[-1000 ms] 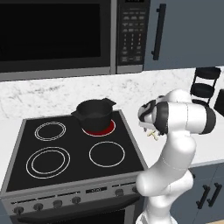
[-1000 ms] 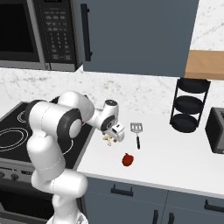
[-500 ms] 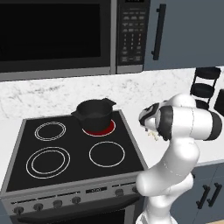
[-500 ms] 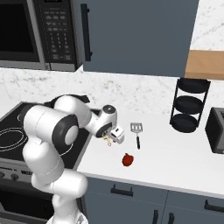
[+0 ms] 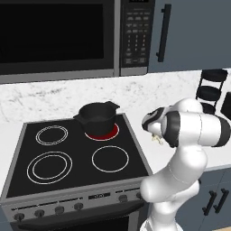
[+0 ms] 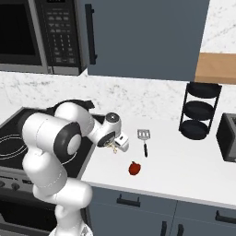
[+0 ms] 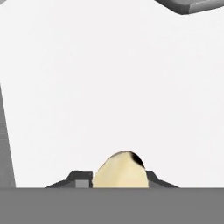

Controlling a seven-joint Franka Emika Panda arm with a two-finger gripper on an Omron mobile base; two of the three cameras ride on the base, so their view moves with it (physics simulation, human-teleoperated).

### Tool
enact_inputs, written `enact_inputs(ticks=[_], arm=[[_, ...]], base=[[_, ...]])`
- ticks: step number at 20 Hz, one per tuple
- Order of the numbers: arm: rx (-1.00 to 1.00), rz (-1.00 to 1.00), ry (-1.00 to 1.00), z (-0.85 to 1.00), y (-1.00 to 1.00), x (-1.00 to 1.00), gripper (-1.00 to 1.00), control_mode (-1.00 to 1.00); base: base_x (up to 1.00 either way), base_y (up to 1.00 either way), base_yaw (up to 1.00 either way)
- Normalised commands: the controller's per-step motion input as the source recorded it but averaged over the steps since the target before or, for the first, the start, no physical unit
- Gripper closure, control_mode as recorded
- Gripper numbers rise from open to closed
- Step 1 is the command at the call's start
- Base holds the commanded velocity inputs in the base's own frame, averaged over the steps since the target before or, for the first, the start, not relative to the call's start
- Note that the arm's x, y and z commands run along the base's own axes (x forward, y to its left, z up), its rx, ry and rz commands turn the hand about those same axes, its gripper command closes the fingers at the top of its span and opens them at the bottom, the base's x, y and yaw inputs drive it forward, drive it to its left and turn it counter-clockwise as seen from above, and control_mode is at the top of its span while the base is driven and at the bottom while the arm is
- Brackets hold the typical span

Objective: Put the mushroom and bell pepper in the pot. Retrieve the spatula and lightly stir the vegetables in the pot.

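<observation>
My gripper (image 6: 115, 145) is shut on the pale tan mushroom (image 6: 112, 147) just above the white counter, beside the stove's right edge. In the hand view the mushroom (image 7: 120, 173) sits between the two dark fingertips (image 7: 79, 180). In the left base view the gripper (image 5: 156, 138) pokes out under the white wrist. The black pot (image 5: 97, 117) stands on the glowing red rear-right burner, to the gripper's left. The red bell pepper (image 6: 134, 168) lies on the counter near the front edge. The spatula (image 6: 144, 138) lies flat just right of the gripper.
The black stove (image 5: 72, 153) has three unlit rings. A microwave (image 5: 58, 36) hangs above it. A black tiered rack (image 6: 199, 110) and a toaster (image 6: 227, 137) stand at the counter's right. A grey corner (image 7: 188, 4) shows at the hand view's top.
The arm's elbow and wrist have turned a little while the hand stays beside the stove's edge. The mushroom remains in the grip. Pepper, spatula and pot have not moved.
</observation>
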Motion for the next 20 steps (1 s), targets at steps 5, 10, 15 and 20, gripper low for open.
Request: enact_inputs(ticks=[5, 10, 15, 20], arm=[[0.18, 0.0, -0.05, 0.85, 0.0, -0.26, 1.0, -1.0], [0.29, 0.01, -0.09, 1.0, 0.1, -0.4, 1.0, -1.0], [0.3, 0.01, -0.03, 0.96, 0.62, 0.05, 1.0, -1.0], [0.29, 0.0, 0.0, 0.73, 0.79, 0.32, 1.0, -1.0]], base=[[0.0, 0.0, 0.0], [0.0, 0.0, 0.0], [0.0, 0.0, 0.0], [0.0, 0.0, 0.0]])
